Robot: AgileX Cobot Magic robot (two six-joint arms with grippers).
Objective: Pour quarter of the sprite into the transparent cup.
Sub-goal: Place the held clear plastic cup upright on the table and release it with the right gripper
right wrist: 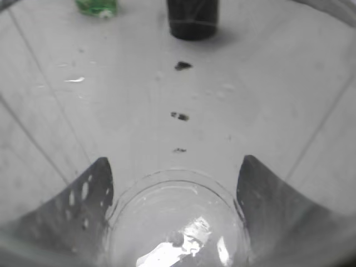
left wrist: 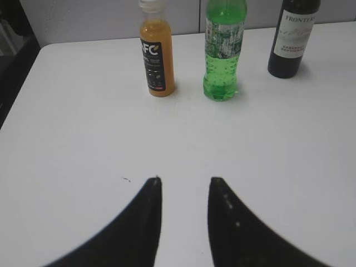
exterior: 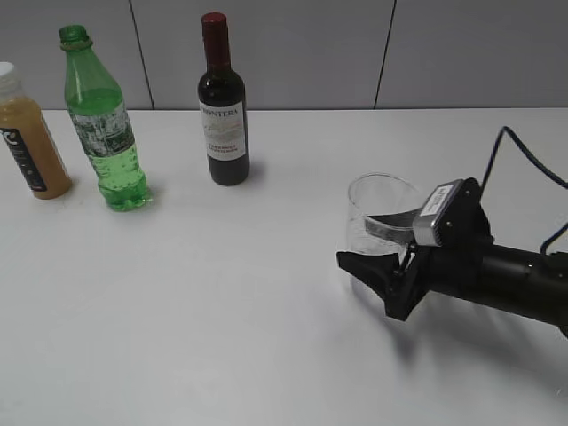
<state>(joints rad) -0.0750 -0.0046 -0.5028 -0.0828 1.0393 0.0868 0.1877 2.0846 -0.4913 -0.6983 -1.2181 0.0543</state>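
Observation:
The sprite (exterior: 111, 142) stands upright, capped, at the back left of the white table; it also shows in the left wrist view (left wrist: 223, 61) and at the top edge of the right wrist view (right wrist: 97, 6). The transparent cup (exterior: 373, 200) stands upright at the right. My right gripper (exterior: 359, 241) has one finger on each side of it and is shut on it. In the right wrist view the cup (right wrist: 178, 222) fills the frame between the fingers (right wrist: 175, 161). My left gripper (left wrist: 184, 181) is open and empty over bare table, well short of the bottles.
A dark wine bottle (exterior: 224, 115) with a red cap stands right of the sprite. An orange juice bottle (exterior: 31, 142) with a white cap stands left of it. Both show in the left wrist view (left wrist: 292, 39) (left wrist: 157, 61). A grey wall runs behind the table.

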